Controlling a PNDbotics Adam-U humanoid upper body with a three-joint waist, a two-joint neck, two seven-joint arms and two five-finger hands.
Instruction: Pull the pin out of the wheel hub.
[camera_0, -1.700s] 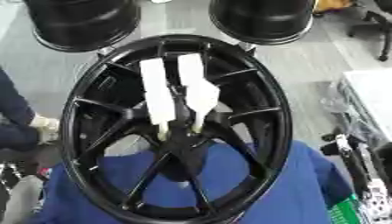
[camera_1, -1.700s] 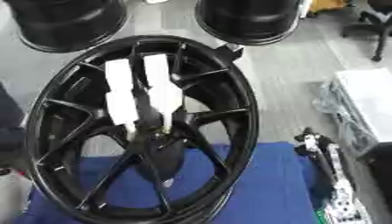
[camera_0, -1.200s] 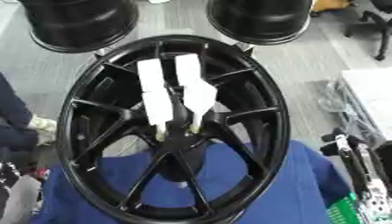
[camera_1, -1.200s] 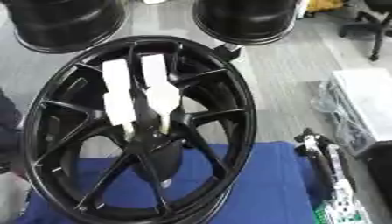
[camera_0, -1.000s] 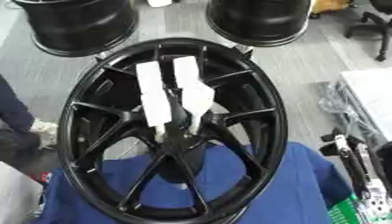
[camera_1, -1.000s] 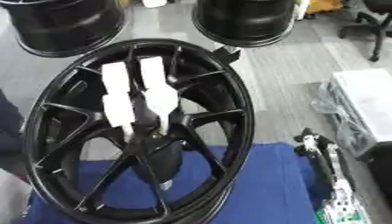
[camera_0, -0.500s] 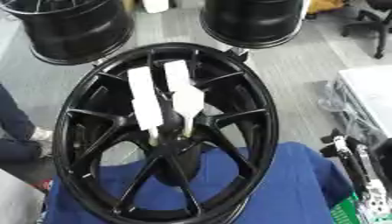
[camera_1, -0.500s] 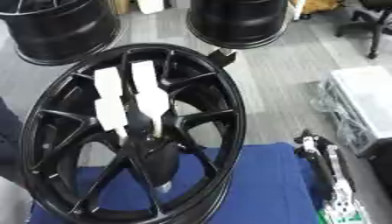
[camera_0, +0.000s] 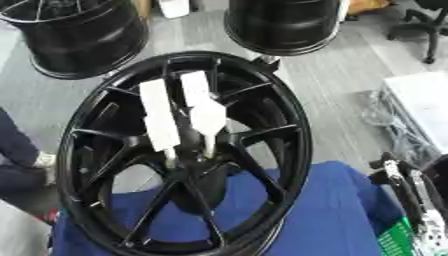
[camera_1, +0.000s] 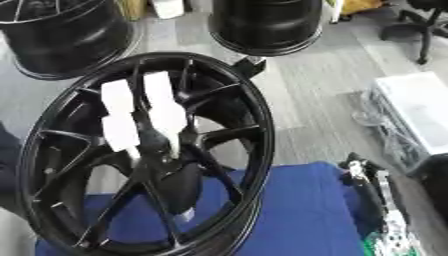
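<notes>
Pin location I cannot make out; what I see is the black wheel (camera_0: 254, 125) lying face up on blue cloth (camera_0: 324, 215), hub (camera_0: 194, 167) at its centre. Two white blocks stand up from the hub. A robot hand is in either view, at the lower right, clear of the wheel.

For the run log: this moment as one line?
wheel lying face up on blue cloth | two white blocks at hub | right hand idle, lower right | left hand out of view | no hand on wheel
</notes>
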